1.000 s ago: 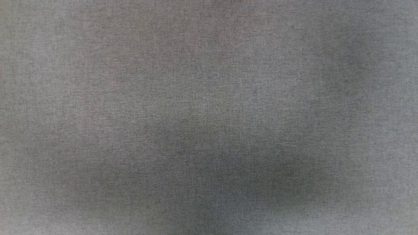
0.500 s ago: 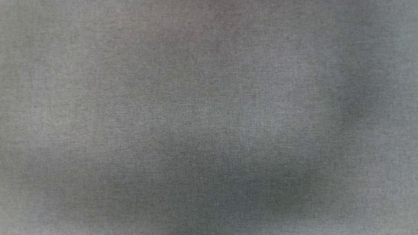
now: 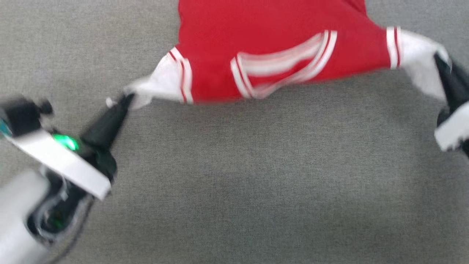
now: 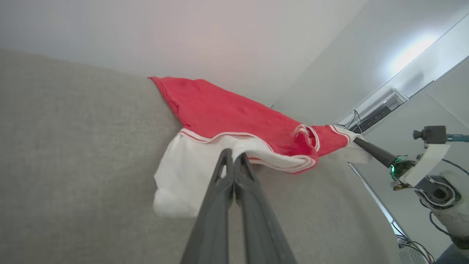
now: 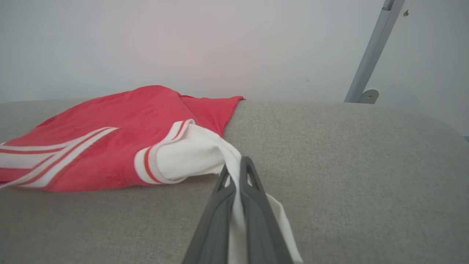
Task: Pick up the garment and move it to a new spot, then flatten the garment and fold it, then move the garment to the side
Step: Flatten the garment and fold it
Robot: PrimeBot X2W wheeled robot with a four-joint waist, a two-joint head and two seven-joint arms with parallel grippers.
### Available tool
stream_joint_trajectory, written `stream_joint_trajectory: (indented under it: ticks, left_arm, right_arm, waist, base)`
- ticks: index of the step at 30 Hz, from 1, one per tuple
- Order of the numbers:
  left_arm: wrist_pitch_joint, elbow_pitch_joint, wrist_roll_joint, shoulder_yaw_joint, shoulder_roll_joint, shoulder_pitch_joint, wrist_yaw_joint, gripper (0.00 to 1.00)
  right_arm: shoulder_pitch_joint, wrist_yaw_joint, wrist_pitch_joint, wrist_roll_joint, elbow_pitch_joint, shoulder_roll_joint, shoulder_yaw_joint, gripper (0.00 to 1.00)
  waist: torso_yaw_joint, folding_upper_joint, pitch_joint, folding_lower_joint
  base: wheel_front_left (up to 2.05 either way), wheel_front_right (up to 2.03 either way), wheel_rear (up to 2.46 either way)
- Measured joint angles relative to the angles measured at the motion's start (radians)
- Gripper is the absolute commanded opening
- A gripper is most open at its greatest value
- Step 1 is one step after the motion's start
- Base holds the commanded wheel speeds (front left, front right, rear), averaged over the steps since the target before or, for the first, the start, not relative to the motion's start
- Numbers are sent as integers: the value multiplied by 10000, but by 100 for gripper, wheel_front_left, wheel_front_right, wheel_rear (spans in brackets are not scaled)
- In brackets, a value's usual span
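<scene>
The garment (image 3: 278, 40), a red jersey with white sleeves and red-and-white striped trim, is held up by its sleeves, its near end in the air, over a grey fabric-covered surface (image 3: 256, 190). It sits at the top of the head view, with its striped collar (image 3: 285, 69) turned toward the robot and its body running off the upper edge. In the wrist views the red cloth reaches the far edge of the surface.

The left gripper (image 3: 124, 101) reaches up and inward from the lower left on a pale forearm (image 3: 14, 220), and a green light (image 3: 65, 141) glows near its base. Its jaws are clamped together on the tip of the left white sleeve (image 3: 161, 82), which is pulled out to a point.

The right gripper (image 3: 439, 60) comes in from the right edge. Its jaws are pinched shut on the right white sleeve (image 3: 417, 55), and a fold of white cloth runs down between the fingers in the right wrist view.

The jersey's shoulder line stretches between the two grips. No lettering on the cloth can be read. A grey metal post (image 5: 370, 55) stands against the pale wall (image 5: 183, 44) behind.
</scene>
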Motion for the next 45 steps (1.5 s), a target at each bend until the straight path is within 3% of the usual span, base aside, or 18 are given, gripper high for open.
stream_joint_trajectory:
  ticks: [9, 21, 27, 35, 37, 38, 39, 45]
  left_arm:
    - [0, -593, 313, 681, -439, 2969, 0, 0]
    - [0, -1521, 169, 1515, -236, 5665, 0, 0]
    - [-2, -1685, 543, 1112, -205, 6005, 0, 0]
    - [-2, -1191, 600, 424, -694, 5422, 0, 0]
    - [-4, -1127, 617, 349, -702, 5339, 0, 0]
    - [-4, -1066, 631, 313, -713, 5295, 0, 0]
    - [-4, -1026, 631, 309, -723, 5276, 0, 0]
    - [-15, -1112, 652, 316, -788, 5176, 0, 0]
  right_arm:
    - [3289, 0, 1413, 748, -2334, 194, -405, 0]
    - [5800, 2, 1737, 1137, -2704, 36, -1292, 0]
    - [6140, 2, 1668, 1135, -2587, -23, -1402, 0]
    - [6061, 2, 1730, 932, -2339, -102, -1066, 0]
    - [6036, 0, 1730, 903, -2314, -132, -1003, 15]
    - [6019, 0, 1716, 844, -2313, -159, -953, 75]
    - [6008, 0, 1685, 828, -2322, -159, -932, 100]
    - [5999, 0, 1866, 867, -3055, -472, -1337, 100]
  waist:
    - [119, 0, -192, -1]
    - [422, 0, -309, 0]
    - [519, 0, -337, 0]
    - [581, 1, -357, 0]
    - [576, 0, -361, -1]
    - [565, 0, -363, -1]
    - [550, 1, -363, -1]
    - [501, 0, -394, -1]
  base:
    - [0, 0, 0]
    - [0, 0, 0]
    - [0, 0, 0]
    - [0, 0, 0]
    - [0, 0, 0]
    - [0, 0, 0]
    - [0, 0, 0]
    - [0, 0, 0]
